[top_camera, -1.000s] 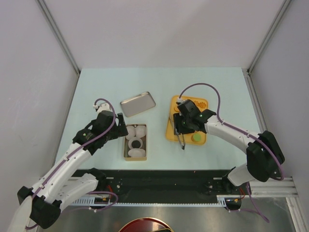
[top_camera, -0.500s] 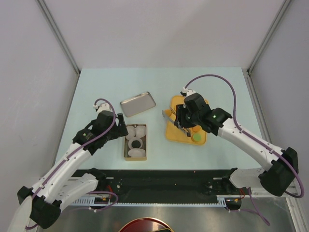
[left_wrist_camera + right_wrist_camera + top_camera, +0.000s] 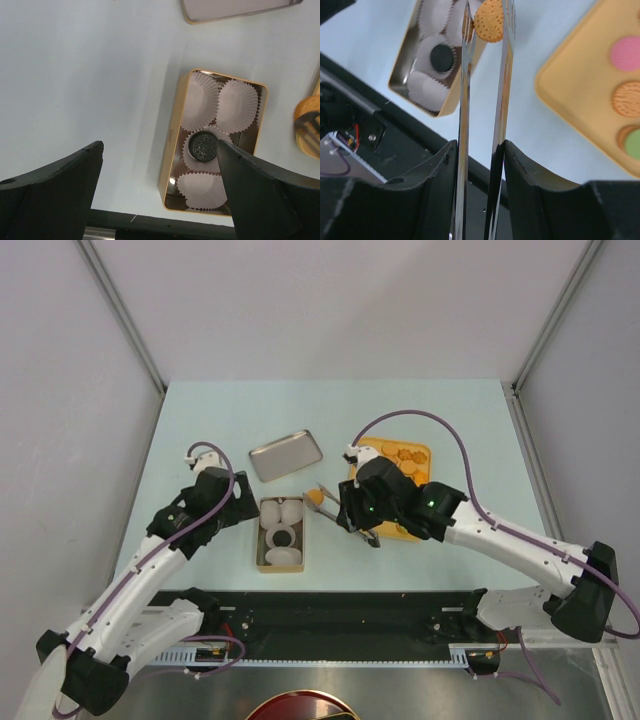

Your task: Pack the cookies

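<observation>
Table (image 3: pixel 450 410) first: pale and wide, with bare surface all round the tin (image 3: pixel 257 540), most of it on the tin's far side and out to its left. By the tin's left side hangs the left gripper (image 3: pixel 159 150), jaws spread as wide as they go, nothing between them. Right of the tin sits the orange tray (image 3: pixel 575 95), with a strip of bare table between the two. Beyond the tin's far end lies the metal lid (image 3: pixel 286 455), apart from it.

And here's the right gripper (image 3: pixel 479 150) over that strip, jaws squeezed onto a pair of tweezers (image 3: pixel 502 75). The tweezer tips pinch one orange-brown cookie (image 3: pixel 489 20) just beside the tin's far right corner!

Inside the tin are white paper cups (image 3: pixel 239 105), with one black cookie (image 3: pixel 202 146) sitting in a cup. On the tray are a pink cookie (image 3: pixel 626 52), a brown cookie (image 3: pixel 626 98) and a green cookie (image 3: pixel 632 144).

A second ago that right gripper was over the tray; it has swung across toward the tin. The left arm has shifted slightly to the left.
</observation>
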You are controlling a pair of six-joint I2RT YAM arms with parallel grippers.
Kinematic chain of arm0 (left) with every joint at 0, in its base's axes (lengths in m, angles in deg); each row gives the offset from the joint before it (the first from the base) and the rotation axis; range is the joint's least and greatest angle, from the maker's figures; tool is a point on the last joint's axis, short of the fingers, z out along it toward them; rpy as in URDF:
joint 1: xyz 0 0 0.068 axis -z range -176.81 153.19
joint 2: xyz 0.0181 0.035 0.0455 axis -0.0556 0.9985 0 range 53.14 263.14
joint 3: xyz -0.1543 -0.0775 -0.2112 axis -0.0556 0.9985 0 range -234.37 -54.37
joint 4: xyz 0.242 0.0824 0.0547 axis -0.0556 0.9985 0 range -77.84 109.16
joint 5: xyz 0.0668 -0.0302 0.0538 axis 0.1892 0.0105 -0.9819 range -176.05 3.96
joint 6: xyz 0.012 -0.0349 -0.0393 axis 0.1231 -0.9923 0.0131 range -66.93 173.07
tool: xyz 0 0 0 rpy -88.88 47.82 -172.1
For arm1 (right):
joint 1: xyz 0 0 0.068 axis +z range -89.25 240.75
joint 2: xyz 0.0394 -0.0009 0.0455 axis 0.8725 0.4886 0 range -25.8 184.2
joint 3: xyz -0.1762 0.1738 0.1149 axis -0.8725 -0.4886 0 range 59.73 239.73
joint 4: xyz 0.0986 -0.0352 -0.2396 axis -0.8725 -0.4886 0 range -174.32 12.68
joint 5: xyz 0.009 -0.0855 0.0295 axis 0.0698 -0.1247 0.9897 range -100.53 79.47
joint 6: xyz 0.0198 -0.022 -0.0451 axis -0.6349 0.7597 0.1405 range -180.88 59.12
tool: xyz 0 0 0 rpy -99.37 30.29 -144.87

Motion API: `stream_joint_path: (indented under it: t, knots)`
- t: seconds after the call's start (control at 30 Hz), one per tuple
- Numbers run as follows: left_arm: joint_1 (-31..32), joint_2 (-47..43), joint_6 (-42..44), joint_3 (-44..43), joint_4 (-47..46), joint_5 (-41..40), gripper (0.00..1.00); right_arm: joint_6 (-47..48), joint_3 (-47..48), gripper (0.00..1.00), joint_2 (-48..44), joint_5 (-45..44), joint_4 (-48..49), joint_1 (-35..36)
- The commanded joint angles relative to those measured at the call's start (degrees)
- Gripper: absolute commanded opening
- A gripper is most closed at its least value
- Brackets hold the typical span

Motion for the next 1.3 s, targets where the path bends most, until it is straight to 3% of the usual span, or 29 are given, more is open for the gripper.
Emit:
stream_joint_path:
  t: [0.0,0.7,1.27]
  knots:
    - [-2.65,-1.0,-0.48,-2.7,1.37,-1.01,1.0,-1.43,3.1,0.44,2.54,0.14,5.15,4.7]
    - [-4.24,-2.76,-0.22,0.03,-0.3,1.9,1.0,0.06,10.22,0.45,16.51,6.55,13.59,7.96]
    - [-4.24,-2.76,-0.13,0.47,-0.65,2.43,1.0,1.03,12.07,0.46,20.73,7.61,14.82,6.82]
